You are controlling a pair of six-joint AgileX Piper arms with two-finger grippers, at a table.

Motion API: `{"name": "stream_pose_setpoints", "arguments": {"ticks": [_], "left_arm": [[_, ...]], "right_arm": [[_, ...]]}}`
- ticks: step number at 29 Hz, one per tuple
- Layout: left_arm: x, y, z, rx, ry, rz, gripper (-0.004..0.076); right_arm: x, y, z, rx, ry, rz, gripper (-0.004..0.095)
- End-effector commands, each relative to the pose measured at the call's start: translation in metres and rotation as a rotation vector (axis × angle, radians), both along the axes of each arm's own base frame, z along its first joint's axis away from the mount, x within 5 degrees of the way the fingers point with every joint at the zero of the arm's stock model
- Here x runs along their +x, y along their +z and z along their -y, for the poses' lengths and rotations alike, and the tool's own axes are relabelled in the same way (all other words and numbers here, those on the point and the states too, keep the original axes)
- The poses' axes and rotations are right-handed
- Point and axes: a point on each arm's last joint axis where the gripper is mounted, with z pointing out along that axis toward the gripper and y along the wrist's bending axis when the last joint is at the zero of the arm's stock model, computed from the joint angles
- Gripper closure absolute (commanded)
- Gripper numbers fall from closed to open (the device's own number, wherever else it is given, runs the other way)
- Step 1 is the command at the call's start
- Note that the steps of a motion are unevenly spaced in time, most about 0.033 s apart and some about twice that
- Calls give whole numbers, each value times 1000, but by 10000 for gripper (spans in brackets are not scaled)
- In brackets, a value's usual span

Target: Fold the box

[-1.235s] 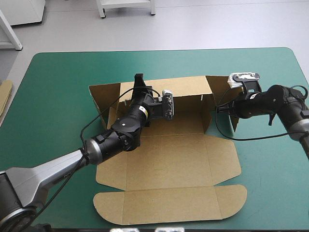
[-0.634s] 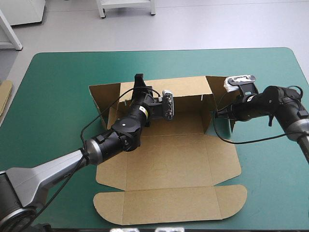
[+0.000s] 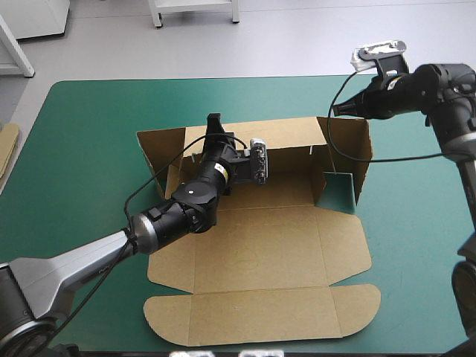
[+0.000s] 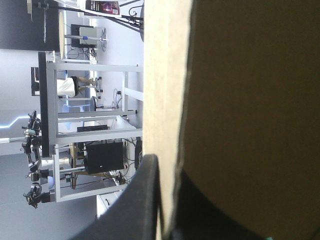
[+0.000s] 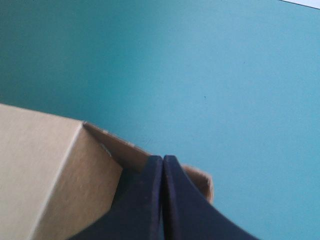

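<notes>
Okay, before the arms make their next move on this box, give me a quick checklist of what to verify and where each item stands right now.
1. Hold on the back wall: ok, the left gripper is shut on it.
2. The right gripper free of the sheet: ok, shut with nothing between, over the far right corner.
3. The right wall raised: ok.
4. The left wall raised: not ok, it leans outward, untucked.
5. The lid lying flat: ok.
</notes>
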Motion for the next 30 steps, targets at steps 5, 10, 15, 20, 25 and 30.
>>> {"name": "stream_pose_setpoints", "arguments": {"ticks": [5,10,15,20,25,30], "left_arm": [[-2,14,-8,-42,64,17,732],[-2,14,-8,-42,64,17,732],[-2,14,-8,-42,64,17,732],[-2,14,-8,-41,63,17,732],[-2,14,-8,-41,63,17,732],[-2,14,-8,-41,63,17,732]], "right_arm": [[49,21,-5,24,-19,75,923],[78,4,-7,30,-22,37,923],[92,-21,-7,22,-26,-51,925],[92,-23,-7,15,-22,-67,925],[91,-25,-7,16,-22,-75,925],[86,-40,-6,-16,-2,-142,925]]}}
